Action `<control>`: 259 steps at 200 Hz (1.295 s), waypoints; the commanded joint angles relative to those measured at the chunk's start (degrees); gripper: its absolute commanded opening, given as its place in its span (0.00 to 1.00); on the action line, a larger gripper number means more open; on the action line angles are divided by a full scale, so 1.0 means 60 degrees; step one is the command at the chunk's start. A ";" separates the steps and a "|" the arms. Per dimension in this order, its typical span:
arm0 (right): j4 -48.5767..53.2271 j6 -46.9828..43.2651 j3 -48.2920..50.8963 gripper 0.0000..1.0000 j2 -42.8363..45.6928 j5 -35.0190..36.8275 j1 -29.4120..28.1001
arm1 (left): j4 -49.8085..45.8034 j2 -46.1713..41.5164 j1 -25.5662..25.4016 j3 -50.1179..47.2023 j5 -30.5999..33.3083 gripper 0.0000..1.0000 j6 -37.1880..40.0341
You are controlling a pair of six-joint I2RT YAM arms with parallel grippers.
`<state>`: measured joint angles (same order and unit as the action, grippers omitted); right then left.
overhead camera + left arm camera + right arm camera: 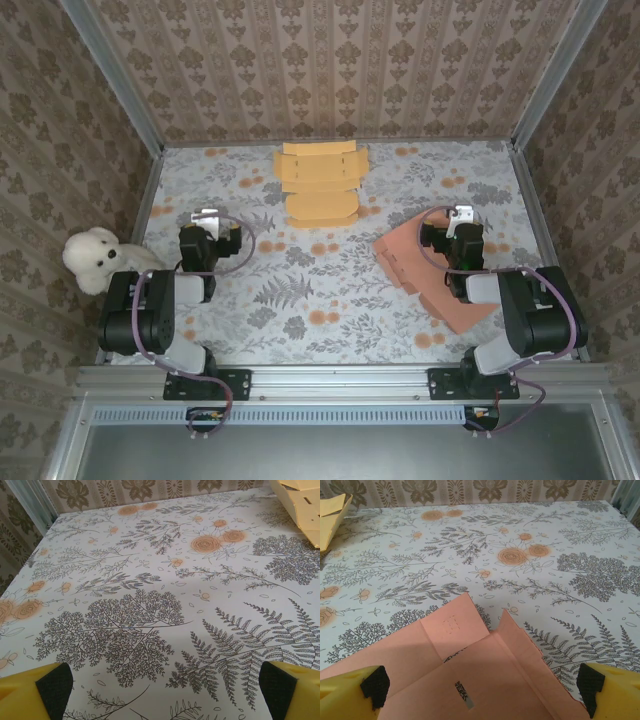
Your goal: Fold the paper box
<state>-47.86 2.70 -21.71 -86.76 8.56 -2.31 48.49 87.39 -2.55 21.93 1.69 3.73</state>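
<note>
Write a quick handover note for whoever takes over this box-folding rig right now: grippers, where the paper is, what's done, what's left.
Left gripper: open, empty, over bare tablecloth.
Right gripper: open, empty, poised over the salmon box blank, not gripping it.
Paper: the salmon blank lies with flaps partly raised on the right side of the table, partly under the right arm. The yellow blanks sit at the far middle.
Done: nothing fully folded yet.
Left: every fold of the box.

No readable text, label, brand, number or sign anywhere. Cover of counter (300,300): fern-and-flower print, no lettering. Card of pink paper box (510,680): plain, unmarked. Same for yellow card stack (320,180).
</note>
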 commanded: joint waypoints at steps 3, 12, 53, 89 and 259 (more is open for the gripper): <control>-0.0353 -0.0113 -0.0190 1.00 -0.0133 0.0155 -0.0059 | 0.0162 0.0113 0.0058 0.0190 -0.0094 1.00 0.0122; -0.0358 -0.0113 -0.0197 1.00 -0.0138 0.0156 -0.0055 | 0.0166 0.0123 0.0059 0.0182 -0.0092 1.00 0.0137; -0.0355 -0.0113 -0.0193 1.00 -0.0139 0.0156 -0.0055 | 0.0167 0.0119 0.0060 0.0182 -0.0078 1.00 0.0126; -0.0345 -0.0113 -0.0197 1.00 -0.0138 0.0156 -0.0055 | 0.0170 0.0125 0.0058 0.0182 -0.0077 1.00 0.0126; -0.0227 -0.0025 -0.0248 1.00 -0.0130 -0.0166 0.0106 | 0.0004 0.0126 0.0403 0.0268 -0.0573 1.00 -0.0145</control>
<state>-47.86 2.72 -21.85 -86.76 8.49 -1.87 48.47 87.39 -0.64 21.96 -0.38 3.64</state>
